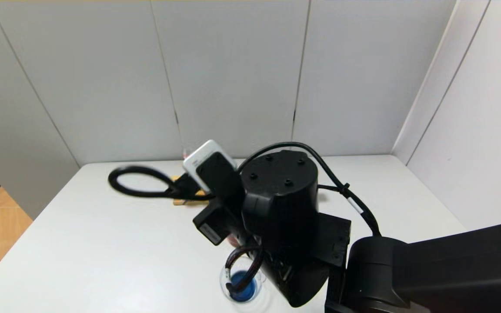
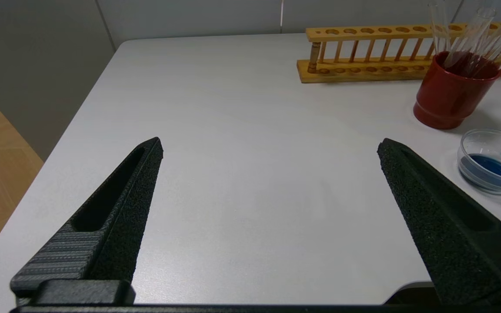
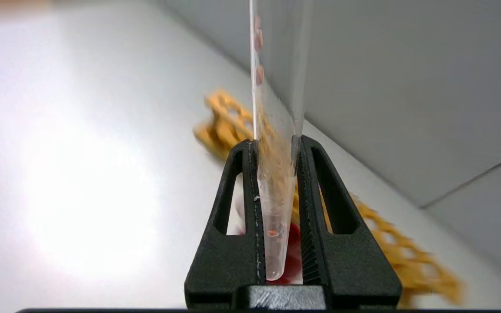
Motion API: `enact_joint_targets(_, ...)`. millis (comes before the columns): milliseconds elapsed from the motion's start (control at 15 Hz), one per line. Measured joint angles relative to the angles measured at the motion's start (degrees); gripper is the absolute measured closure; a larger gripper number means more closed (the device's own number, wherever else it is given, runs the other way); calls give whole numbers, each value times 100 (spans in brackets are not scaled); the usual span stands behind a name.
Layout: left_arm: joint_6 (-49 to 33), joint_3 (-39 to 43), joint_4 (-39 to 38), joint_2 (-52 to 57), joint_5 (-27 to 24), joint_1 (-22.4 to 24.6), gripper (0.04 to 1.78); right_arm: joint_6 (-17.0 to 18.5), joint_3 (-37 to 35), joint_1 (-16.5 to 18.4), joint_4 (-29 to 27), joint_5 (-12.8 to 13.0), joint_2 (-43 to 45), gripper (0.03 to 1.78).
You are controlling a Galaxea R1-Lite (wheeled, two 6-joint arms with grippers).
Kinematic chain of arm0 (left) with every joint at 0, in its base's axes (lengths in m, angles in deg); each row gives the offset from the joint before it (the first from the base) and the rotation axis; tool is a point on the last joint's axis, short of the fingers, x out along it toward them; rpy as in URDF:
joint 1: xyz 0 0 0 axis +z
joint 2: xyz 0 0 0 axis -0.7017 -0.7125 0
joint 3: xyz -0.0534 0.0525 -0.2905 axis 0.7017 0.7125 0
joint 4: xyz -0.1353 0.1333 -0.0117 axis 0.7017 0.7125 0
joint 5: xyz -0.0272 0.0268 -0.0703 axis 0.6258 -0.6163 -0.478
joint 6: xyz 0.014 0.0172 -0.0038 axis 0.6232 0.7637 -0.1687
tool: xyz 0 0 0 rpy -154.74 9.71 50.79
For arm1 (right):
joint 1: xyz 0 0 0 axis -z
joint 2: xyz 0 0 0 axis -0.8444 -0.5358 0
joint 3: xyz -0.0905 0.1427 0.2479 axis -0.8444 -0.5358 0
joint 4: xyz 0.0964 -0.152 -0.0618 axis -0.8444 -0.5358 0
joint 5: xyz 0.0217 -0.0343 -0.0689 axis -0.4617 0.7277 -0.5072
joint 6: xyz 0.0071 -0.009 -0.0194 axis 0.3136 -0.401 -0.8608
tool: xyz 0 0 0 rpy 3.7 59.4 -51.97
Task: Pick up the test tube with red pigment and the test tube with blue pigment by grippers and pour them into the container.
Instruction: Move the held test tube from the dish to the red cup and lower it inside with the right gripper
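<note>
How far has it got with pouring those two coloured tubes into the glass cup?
Done: the container already holds blue liquid, so the blue pour looks finished. In hand: the right end effector is shut on a test tube streaked with red drops. Whether red has gone in is unclear. The left end effector is open above the table.

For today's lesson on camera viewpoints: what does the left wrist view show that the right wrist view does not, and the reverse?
Only the left wrist view shows the open left end effector, the whole red cup holding clear tubes, and the glass cup with blue liquid in it. Only the right wrist view shows the right end effector shut on a test tube with reddish drops inside. Both show the wooden rack and the white table.
</note>
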Motion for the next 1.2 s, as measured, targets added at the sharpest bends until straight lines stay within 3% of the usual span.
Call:
enact_joint_targets(133, 0, 0, 0, 0, -2, 0, 7, 952, -226, 50, 646, 28, -17, 149)
enact_joint_targets(400, 0, 0, 0, 0, 0, 0, 7, 2011, -929, 273, 1180, 28, -118, 149)
enact_joint_targets(800, 0, 0, 0, 0, 2, 0, 7, 2166, -1100, 614, 1569, -77, -389, 149)
enact_joint_targets(1200, 2, 0, 0, 0, 0, 0, 7, 1996, -1023, 700, 1519, -852, -579, 149)
